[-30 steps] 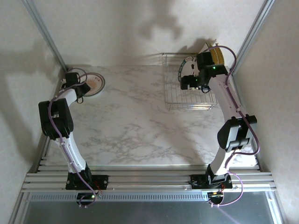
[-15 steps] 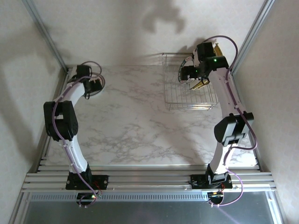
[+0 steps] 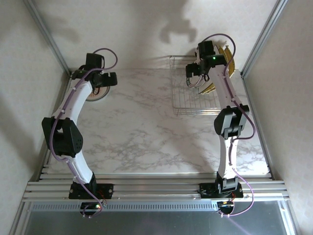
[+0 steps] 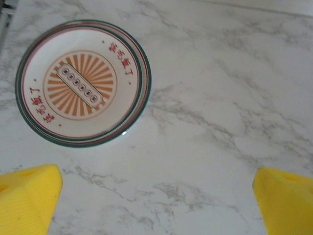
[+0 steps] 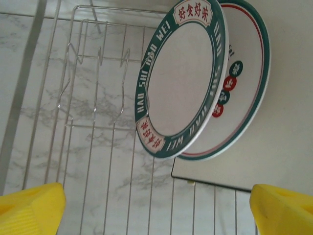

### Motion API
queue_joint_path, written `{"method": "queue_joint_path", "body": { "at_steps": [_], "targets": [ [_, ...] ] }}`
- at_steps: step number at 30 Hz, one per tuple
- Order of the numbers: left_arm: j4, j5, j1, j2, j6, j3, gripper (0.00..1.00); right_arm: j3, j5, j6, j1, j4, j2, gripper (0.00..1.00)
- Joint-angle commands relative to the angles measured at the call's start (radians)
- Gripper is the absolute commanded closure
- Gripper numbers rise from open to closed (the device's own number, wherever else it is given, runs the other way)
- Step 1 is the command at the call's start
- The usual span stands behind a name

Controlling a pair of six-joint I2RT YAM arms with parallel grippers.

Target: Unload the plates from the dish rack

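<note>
A plate (image 4: 83, 83) lay flat at the table's (image 4: 220, 98) far left corner, apparently unloaded; the left end effector (image 4: 156, 200) hovered over it, open and empty. At the far right corner, the right end effector (image 5: 156, 210), open and empty, faced upright plates (image 5: 181, 83) in the rack (image 3: 195, 105), likely to grasp one.

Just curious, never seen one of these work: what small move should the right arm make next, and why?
Probably ease the right gripper forward onto the rim of the green-banded plate: its jaws are open and empty, and that plate stands nearest it, on edge in the rack.
</note>
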Motion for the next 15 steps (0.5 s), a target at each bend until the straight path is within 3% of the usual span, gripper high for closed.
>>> {"method": "queue_joint_path", "body": {
  "at_steps": [1, 15],
  "targets": [
    [-0.068, 0.030, -0.012, 0.012, 0.026, 0.028, 0.00, 0.062, 0.030, -0.019, 0.000, 0.012, 0.060, 0.04],
    [-0.049, 0.055, -0.027, 0.048, 0.034, 0.025, 0.00, 0.259, 0.072, 0.006, -0.019, 0.049, 0.237, 0.11]
  ]
}}
